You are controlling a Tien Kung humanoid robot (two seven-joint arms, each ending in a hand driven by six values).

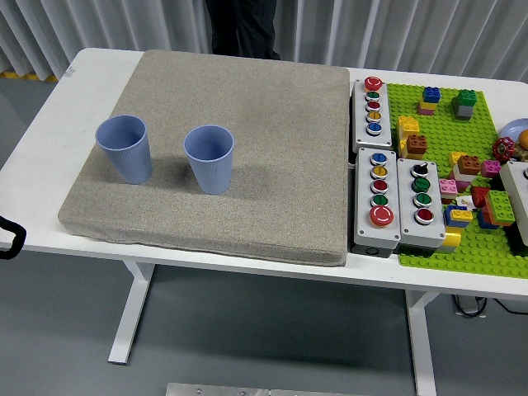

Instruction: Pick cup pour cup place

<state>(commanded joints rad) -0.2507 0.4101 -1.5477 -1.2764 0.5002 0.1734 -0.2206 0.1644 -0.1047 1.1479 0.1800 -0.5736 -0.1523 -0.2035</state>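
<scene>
Head view: only a small black piece of the left hand (10, 238) shows, at the picture's left edge just off the table's near-left corner; so little of it is in frame that I cannot tell how it is set. The right hand is out of the picture.

Both cups stand upright on the grey mat (247, 107), up and to the right of that hand. The left blue cup (124, 148) is the nearer one to it, well apart from it and not touched. The right blue cup (209, 158) stands just beyond the first, farther right from the hand, with a gap between the two.

Much farther right of the hand, past the mat's edge, are three grey button boxes (378, 200) and a green brick baseplate (478, 124) with coloured bricks. The mat lies on the white table (49, 107). A person's dark legs (242, 27) stand at the far side.
</scene>
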